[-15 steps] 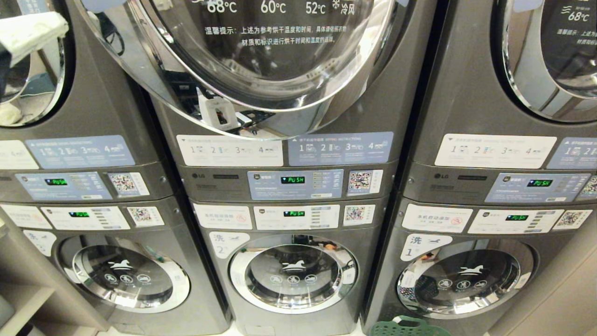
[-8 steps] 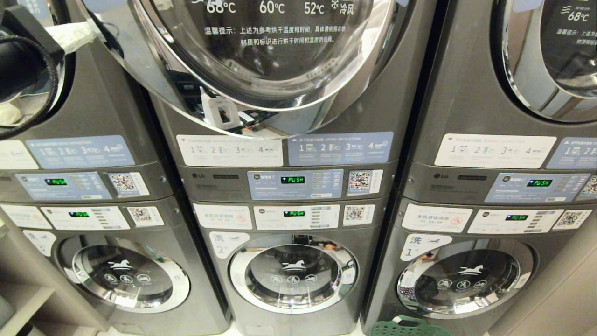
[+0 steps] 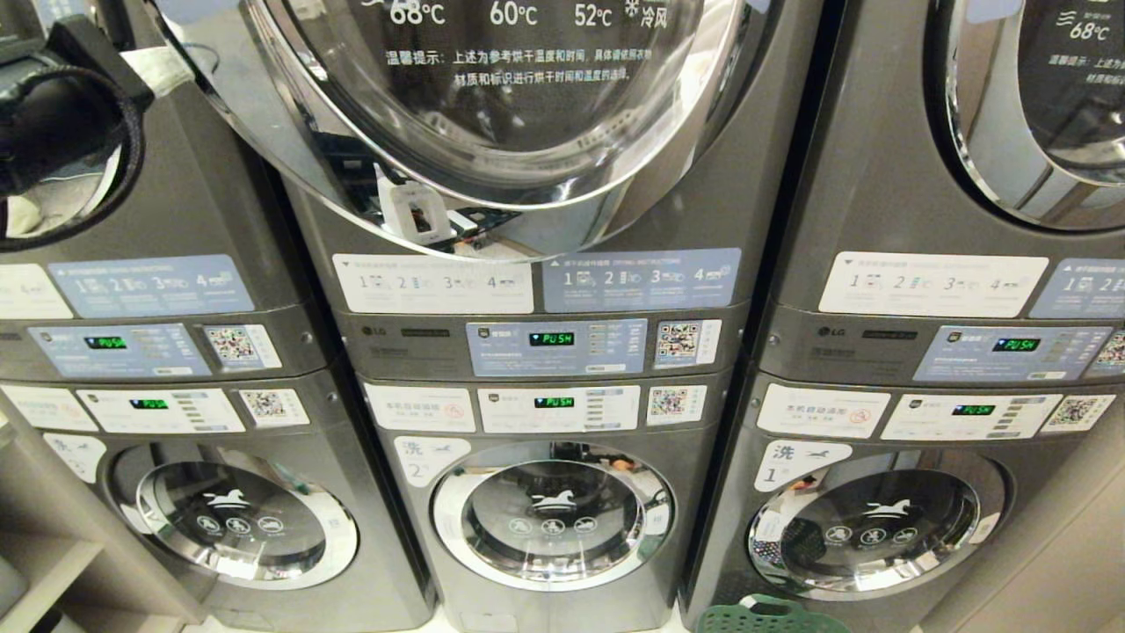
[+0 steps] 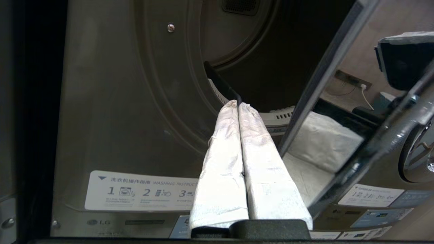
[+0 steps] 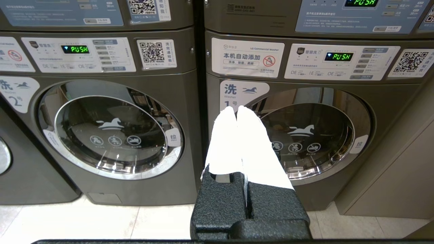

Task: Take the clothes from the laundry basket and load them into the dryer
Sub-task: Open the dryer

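Both pincers are pressed together and empty, left pincer [image 4: 238, 105] by the dryer [image 4: 257, 67] mouth, so I'd guess the light, stiff-ish laundry basket [image 3: 769, 618] grabs best at a rim handle.

The open dryer door [image 3: 492, 97] reads 68°C, 60°C, 52°C. Green "PUSH" glows on the middle display [image 3: 552, 338]. An "LG" badge [image 3: 376, 331] sits on that panel. Washer labels show "洗 2" [image 3: 422, 457] and "洗 1" [image 3: 795, 462]. The instruction sticker [image 4: 142, 191] says "WASHING INSTRUC…", and another sticker [image 5: 247, 57] reads "LG Commercial Washer".
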